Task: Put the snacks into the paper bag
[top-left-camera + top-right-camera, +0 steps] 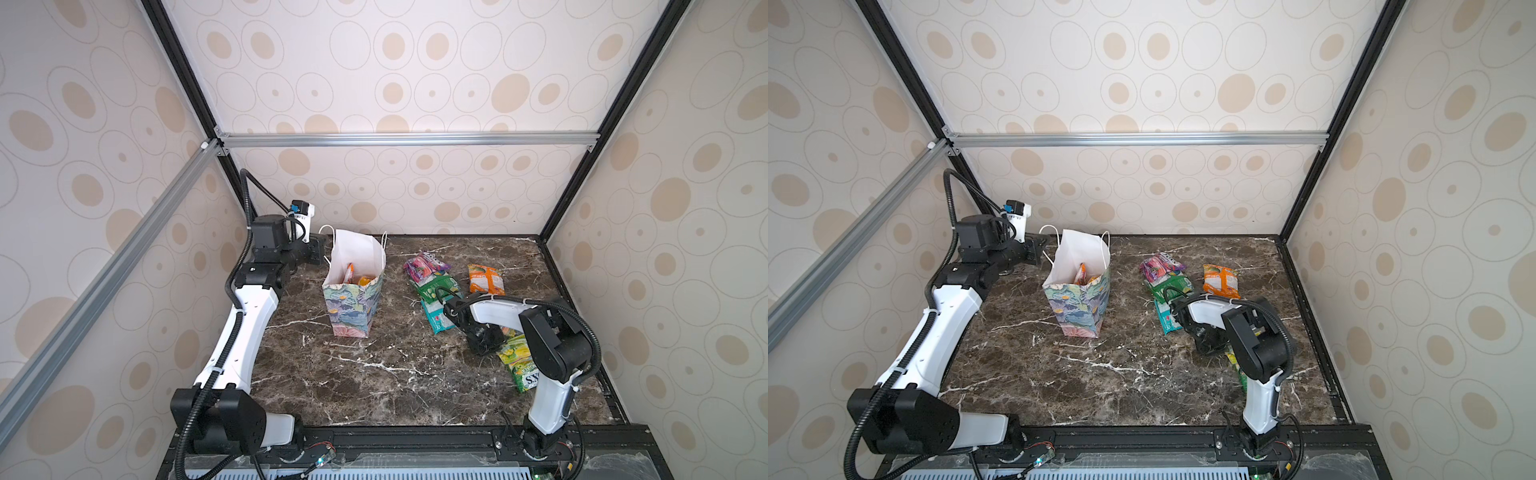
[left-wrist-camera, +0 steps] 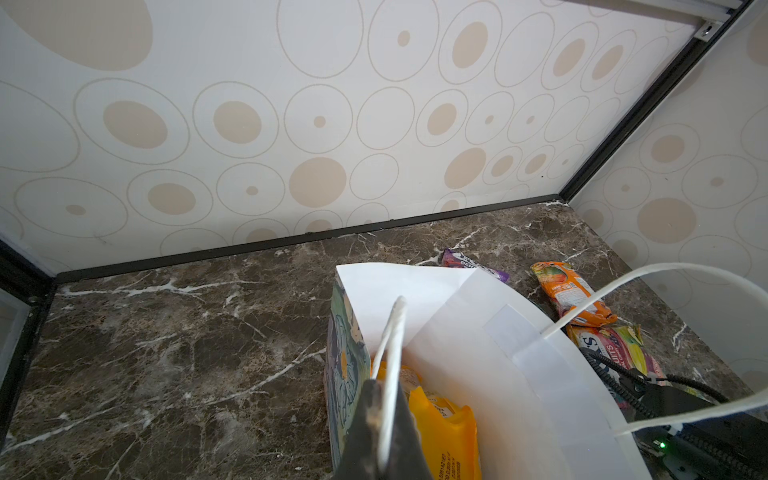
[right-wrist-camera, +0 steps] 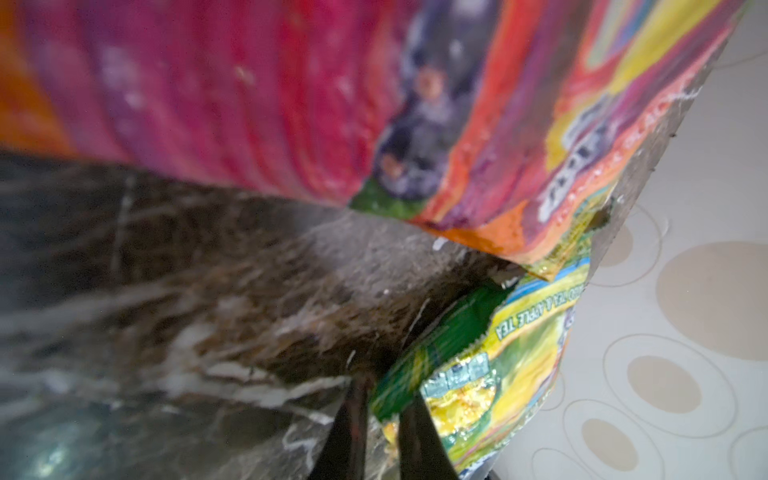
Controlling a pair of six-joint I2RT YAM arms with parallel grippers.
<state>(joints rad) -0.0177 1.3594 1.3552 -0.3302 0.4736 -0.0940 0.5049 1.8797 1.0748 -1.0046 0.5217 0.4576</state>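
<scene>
Marbled brown tabletop point(image 1: 374, 374) is carrying the paper bag point(image 1: 351, 309), which is standing upright left of centre with orange snacks point(image 1: 356, 277) inside. Your left gripper point(image 2: 384, 415) is pinching tight on its white cord handle point(image 2: 392, 345). Your right gripper point(image 3: 382, 399) is clamping, nearly closed, on the green edge of the yellow-green packet point(image 3: 498, 374) lying at the table's right side.

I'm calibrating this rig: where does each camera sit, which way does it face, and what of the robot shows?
Top views: high above the front edge, looking down and back across the table; left arm and right arm both show.
Left wrist: beside the paper bag, facing over its open mouth toward the back wall; left gripper shut on the cord handle.
Right wrist: low over the table, facing the yellow-green packet pinched in the right gripper.
Shared: the orange packet appears in the left wrist and both top views.
</scene>
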